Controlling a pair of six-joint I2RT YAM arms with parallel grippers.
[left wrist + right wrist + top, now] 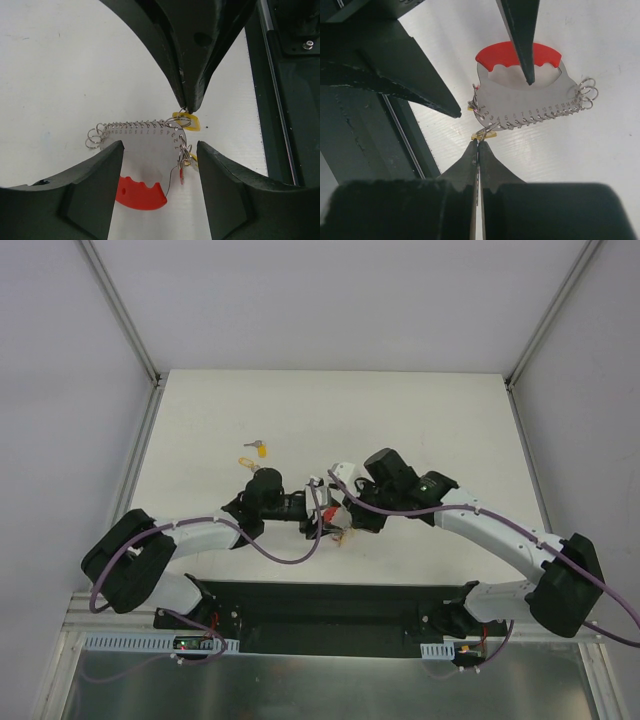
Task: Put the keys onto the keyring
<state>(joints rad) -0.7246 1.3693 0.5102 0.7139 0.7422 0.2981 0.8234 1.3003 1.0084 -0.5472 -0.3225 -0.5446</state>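
The keyring [142, 150] is a flat grey numbered plate with small wire rings along its edge and a red grip [140, 194]; it hangs above the white table between the arms. My left gripper [160, 147] is open, its fingers straddling the plate. My right gripper [478, 142] is shut on a yellow-headed key [485, 134] at the plate's numbered corner. It shows from above in the left wrist view [187, 107]. A few more keys [186, 157] hang at that corner. Two loose keys [260, 449] [247, 463] lie on the table behind the left arm.
The black base rail [280, 100] runs along the near table edge, close to the keyring. White walls and metal frame posts [125, 315] bound the table at back and sides.
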